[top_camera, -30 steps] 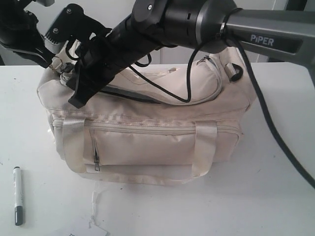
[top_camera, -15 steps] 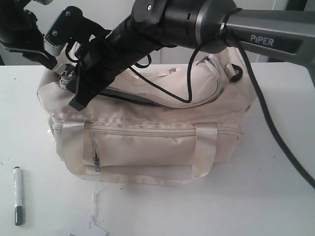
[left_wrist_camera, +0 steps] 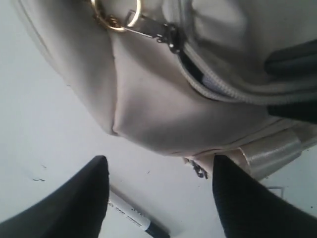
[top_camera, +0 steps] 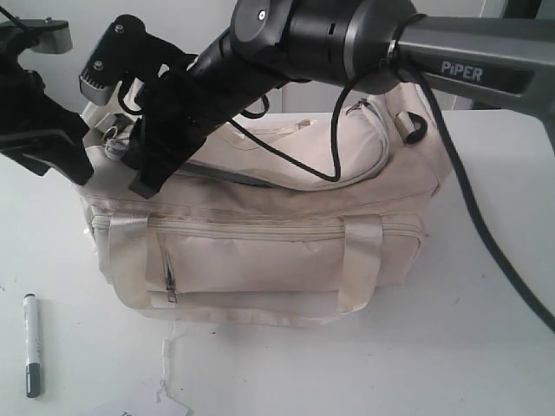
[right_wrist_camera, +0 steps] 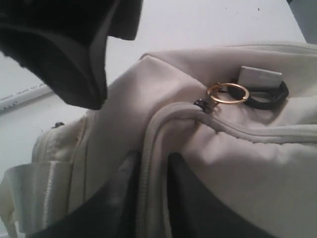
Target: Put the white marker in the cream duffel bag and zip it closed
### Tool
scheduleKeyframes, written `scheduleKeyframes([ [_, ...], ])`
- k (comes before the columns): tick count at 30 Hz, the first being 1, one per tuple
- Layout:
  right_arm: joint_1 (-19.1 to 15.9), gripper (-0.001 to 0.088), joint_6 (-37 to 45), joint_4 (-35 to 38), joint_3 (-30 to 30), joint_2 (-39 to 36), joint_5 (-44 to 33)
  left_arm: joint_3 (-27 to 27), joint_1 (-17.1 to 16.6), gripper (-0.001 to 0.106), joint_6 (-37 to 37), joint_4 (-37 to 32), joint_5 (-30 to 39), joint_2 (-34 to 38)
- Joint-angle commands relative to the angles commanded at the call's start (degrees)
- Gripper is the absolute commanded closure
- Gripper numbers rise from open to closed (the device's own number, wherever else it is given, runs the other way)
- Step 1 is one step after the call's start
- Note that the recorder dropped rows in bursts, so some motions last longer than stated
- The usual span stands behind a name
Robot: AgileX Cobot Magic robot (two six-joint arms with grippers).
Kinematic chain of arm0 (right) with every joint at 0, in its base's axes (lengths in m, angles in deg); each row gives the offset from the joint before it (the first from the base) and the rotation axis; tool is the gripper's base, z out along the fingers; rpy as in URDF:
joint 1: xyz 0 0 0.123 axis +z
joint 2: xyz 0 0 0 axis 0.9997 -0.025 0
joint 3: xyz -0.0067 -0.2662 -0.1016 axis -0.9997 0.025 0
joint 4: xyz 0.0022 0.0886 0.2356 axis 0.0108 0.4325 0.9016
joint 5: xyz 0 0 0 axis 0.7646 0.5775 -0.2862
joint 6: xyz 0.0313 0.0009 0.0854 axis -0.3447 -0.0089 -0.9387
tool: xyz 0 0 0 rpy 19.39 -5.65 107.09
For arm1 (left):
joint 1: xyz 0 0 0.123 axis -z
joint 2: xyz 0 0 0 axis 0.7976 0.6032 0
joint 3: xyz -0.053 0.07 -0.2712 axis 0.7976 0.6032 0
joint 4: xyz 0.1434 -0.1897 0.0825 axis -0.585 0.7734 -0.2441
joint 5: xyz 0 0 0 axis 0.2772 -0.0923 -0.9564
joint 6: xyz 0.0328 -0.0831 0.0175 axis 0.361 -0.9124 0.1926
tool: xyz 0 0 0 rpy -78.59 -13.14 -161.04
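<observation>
Target, white marker (top_camera: 32,344): lay on table (top_camera: 486,347) off pocket-side corner of cream duffel bag (top_camera: 260,251), long axis square to that side, below left hand (left_wrist_camera: 158,166), spread wide. Straddled zip (right_wrist_camera: 198,111) narrowly with right hand (right_wrist_camera: 151,168); grip untellable.

cream bag (left_wrist_camera: 163,104) fills the upper and right of the frame, its rounded end bulging over a white table (left_wrist_camera: 44,114). gold ring (left_wrist_camera: 116,17) near top, left of centre, hooked to a metal zip pull (left_wrist_camera: 151,32). the zip (left_wrist_camera: 208,84) runs off toward the right edge, with a dark slit open just past the pull. satin strap (left_wrist_camera: 270,153) at lower right. two blurred dark shapes (left_wrist_camera: 292,57) at the right edge, not identifiable.

left gripper (left_wrist_camera: 159,163): two black fingers (left_wrist_camera: 74,208) rise from the bottom edge, spread wide, holding nothing. marker (left_wrist_camera: 131,215) lies flat on the table at bottom centre, one end hidden behind the lower-left finger, dark end pointing lower right.
</observation>
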Motion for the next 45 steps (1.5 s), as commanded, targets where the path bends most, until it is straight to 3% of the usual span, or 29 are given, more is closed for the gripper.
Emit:
scheduleKeyframes([
  [7, -1.15, 0.0674, 0.0, -0.38, 0.0, 0.61, -0.12, 0.0, -0.75, 0.041, -0.45, -2.54, -0.12, -2.66],
  [11, -1.64, 0.0674, 0.0, -0.38, 0.0, 0.81, -0.23, 1.79, -2.78, 0.041, -0.7, -2.43, -1.01, -2.66],
  [16, -1.78, 0.0674, 0.0, -0.38, 0.0, 1.36, -1.14, 5.68, -4.65, 0.041, -0.7, 1.4, -3.42, -2.66],
  [23, -1.89, 0.0674, 0.0, -4.64, 0.0, 1.41, -2.27, 7.52, -4.65, 0.041, -0.49, 5.61, -6.19, -2.66],
  [25, -2.22, 0.0702, 0.0, -4.98, 0.0, 1.53, -3.46, 7.52, -4.65, 0.041, -0.62, 6.35, -6.82, -2.66],
  [28, -2.35, 0.0858, 0.0, -4.98, 0.0, 1.53, -5.6, 7.64, -4.65, 0.041, -0.85, 9.25, -8.54, -2.66],
  [29, -2.35, 0.0868, 0.0, -4.87, 0.0, 1.53, -6.01, 7.9, -4.65, 0.041, -0.85, 11.06, -9.25, -2.66],
  [33, -2.35, 0.0868, 0.0, -4.75, 0.0, 1.53, -6.16, 9.08, -4.65, 0.041, -1.1, 16.21, -11.04, -2.44],
  [45, -2.35, 0.0868, 0.0, -4.64, 0.0, 1.53, -6.04, 13.59, -4.65, 0.041, -9.96, 15.98, -16.42, -2.33],
])
